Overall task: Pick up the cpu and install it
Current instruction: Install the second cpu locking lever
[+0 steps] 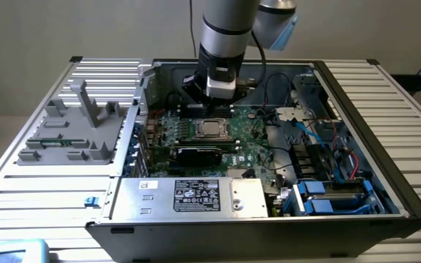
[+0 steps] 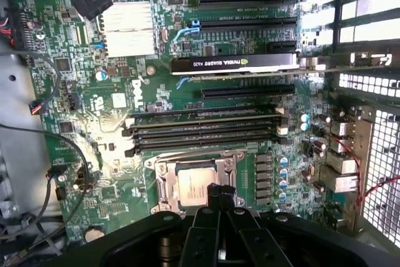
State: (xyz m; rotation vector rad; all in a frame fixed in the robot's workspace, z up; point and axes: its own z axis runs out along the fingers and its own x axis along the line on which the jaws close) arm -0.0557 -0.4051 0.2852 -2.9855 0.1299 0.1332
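The cpu (image 2: 194,186) sits flat in its socket (image 2: 164,186) on the motherboard (image 2: 112,129), silver lid facing up, inside the open computer case (image 1: 408,181) on the bench (image 1: 50,183). Gripper (image 2: 220,193) is clenched shut, fingertips pinched together with nothing between them, hovering at the chip's edge on the wrist view; whether they touch it I can't tell. Chip looks seated, so the placing step appears done. Handling judgement: light, rigid, smooth metal lid, likely slippery; underside contacts and the socket are fragile, so grip by opposite edges only, keep it level. Square, so no real long axis; its sides run parallel to the socket frame and to the memory slots (image 2: 206,130) just beside it. Beyond those stands the black graphics card (image 2: 234,64).
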